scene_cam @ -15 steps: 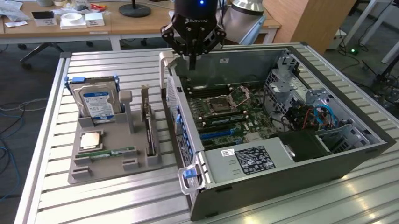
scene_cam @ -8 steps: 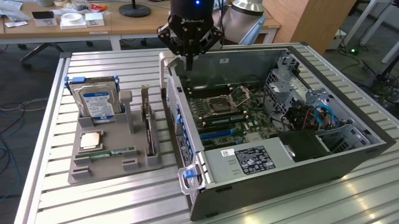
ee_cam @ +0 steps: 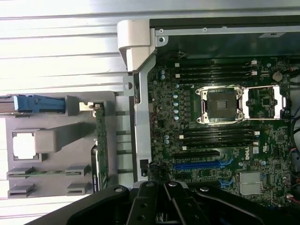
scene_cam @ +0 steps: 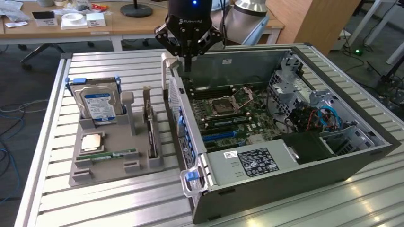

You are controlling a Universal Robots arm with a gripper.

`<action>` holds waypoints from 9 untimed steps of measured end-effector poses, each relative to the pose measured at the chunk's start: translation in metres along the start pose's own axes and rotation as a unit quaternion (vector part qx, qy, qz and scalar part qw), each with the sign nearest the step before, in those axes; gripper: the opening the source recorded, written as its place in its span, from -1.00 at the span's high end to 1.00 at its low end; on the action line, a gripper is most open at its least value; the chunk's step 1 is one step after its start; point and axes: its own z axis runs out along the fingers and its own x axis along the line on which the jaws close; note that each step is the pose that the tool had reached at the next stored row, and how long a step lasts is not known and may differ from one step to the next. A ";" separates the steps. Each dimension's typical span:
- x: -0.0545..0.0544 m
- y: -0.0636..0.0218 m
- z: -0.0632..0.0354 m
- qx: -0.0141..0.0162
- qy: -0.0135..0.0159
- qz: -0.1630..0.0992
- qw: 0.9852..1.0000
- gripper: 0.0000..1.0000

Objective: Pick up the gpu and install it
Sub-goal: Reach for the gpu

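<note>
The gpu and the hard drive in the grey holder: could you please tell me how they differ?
The gpu is thin and dark; the hard drive is thick, with a blue-white label. The gpu stands on its long edge; the hard drive stands on end, taller. Both sit in slots of the grey holder.

The table (scene_cam: pixel 107 64) is made of long silver metal slats. Two things sit right on it. A grey holder (scene_cam: pixel 107 169) sits on the exterior view's left. A big open computer case (scene_cam: pixel 284 189) sits just beside it on the exterior view's right, lying on its side.
</note>
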 end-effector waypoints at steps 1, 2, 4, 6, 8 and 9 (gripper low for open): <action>0.001 -0.0001 0.0000 0.000 0.000 0.000 1.000 0.79; 0.002 -0.0001 0.0000 0.000 0.000 0.000 1.000 0.79; 0.004 -0.0003 -0.0001 0.000 0.000 0.000 1.000 0.79; 0.006 -0.0004 -0.0001 0.000 0.000 0.000 1.000 0.79; 0.007 -0.0006 -0.0001 0.000 0.000 0.000 1.000 0.79; 0.009 -0.0007 -0.0001 0.000 0.000 0.000 1.000 0.79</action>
